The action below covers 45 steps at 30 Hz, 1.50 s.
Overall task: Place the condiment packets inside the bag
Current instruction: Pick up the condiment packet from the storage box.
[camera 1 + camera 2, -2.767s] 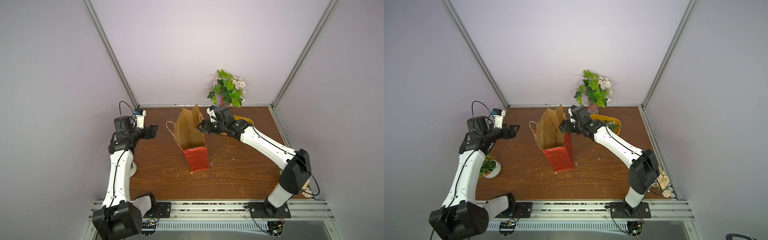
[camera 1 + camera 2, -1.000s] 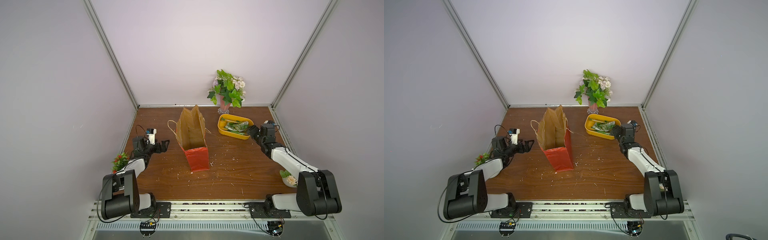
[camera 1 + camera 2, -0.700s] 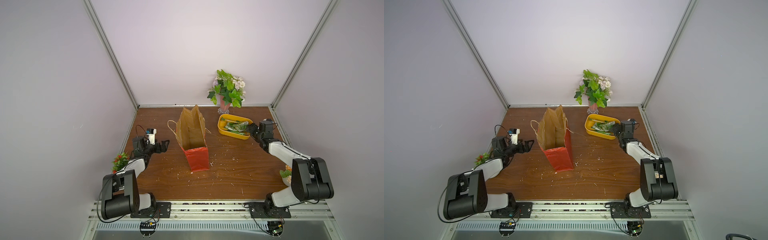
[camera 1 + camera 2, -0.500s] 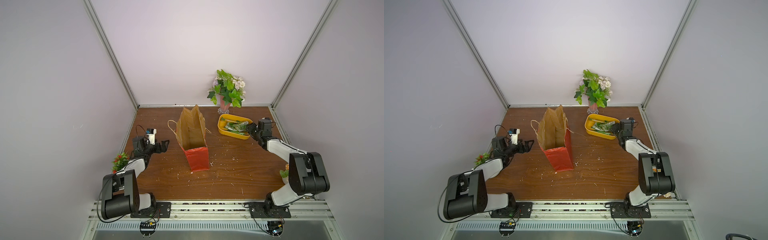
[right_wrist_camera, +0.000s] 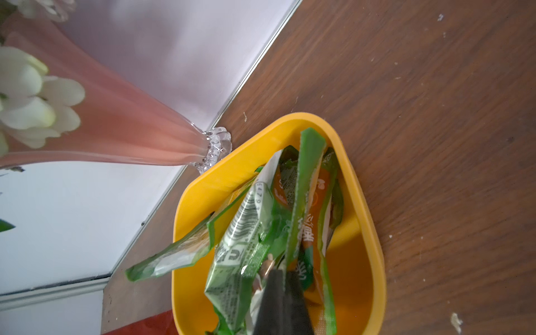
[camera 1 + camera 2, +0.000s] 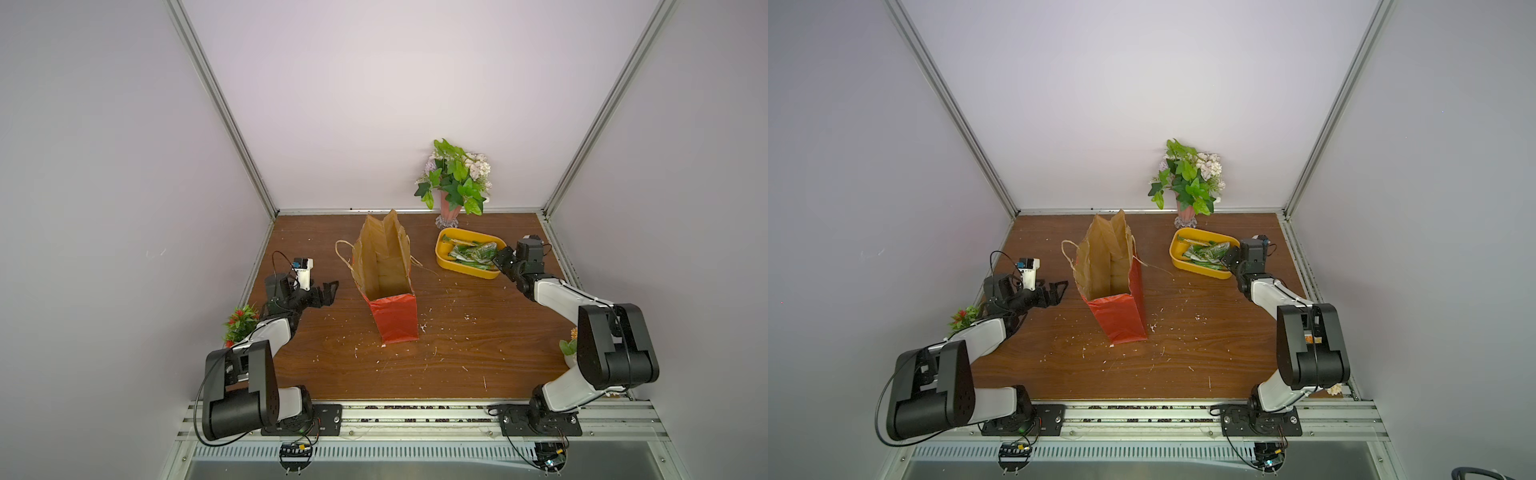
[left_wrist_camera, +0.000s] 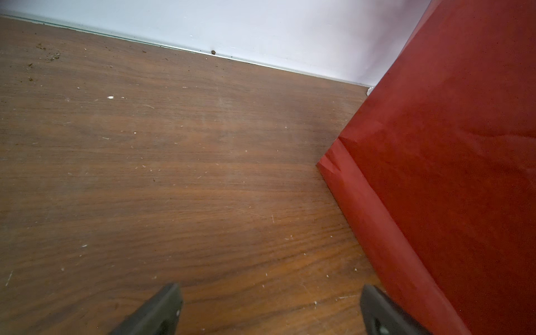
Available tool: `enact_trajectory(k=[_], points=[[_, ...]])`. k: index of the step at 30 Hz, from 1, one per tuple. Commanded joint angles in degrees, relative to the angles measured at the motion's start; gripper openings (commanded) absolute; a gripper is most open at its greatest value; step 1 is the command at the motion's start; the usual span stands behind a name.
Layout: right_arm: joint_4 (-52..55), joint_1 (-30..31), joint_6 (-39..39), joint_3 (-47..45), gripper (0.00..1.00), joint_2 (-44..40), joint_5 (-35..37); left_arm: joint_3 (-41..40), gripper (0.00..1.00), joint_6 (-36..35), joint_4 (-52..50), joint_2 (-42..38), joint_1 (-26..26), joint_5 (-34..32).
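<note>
The red bag point(image 6: 395, 320) point(image 6: 1119, 316) stands open and upright mid-table, brown inside showing. Several green condiment packets point(image 6: 473, 253) point(image 6: 1206, 252) point(image 5: 246, 232) lie in a yellow tub point(image 6: 469, 272) point(image 6: 1200, 270) point(image 5: 203, 191) at the back right. My right gripper point(image 6: 498, 259) point(image 6: 1227, 259) point(image 5: 282, 272) reaches into the tub's right end. It is shut on the edge of a long green packet point(image 5: 306, 179). My left gripper point(image 6: 330, 291) point(image 6: 1059, 291) point(image 7: 269, 293) hangs open and holds nothing, low over the table left of the bag point(image 7: 449, 145).
A pink vase of leafy plants point(image 6: 455, 183) point(image 5: 116, 124) stands behind the tub against the back wall. A small red-flowered plant point(image 6: 241, 322) sits by the left arm, another small plant point(image 6: 567, 347) by the right arm's elbow. Crumbs dot the wooden table point(image 6: 457, 353).
The right arm left the bag's mouth, went to the tub and closed its jaws on a packet. The left arm lowered to the table and has since stayed still and open.
</note>
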<state>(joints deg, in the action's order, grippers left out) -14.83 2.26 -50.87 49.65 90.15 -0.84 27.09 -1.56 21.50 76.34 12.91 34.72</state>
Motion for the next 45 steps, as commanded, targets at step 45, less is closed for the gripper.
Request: enact_trajectory(k=[45], points=[[28.3,33.6,19.6,29.9,0.0,-25.1,7.3,1.6,0.99,1.3,-0.4,0.7,2.7,0.6]])
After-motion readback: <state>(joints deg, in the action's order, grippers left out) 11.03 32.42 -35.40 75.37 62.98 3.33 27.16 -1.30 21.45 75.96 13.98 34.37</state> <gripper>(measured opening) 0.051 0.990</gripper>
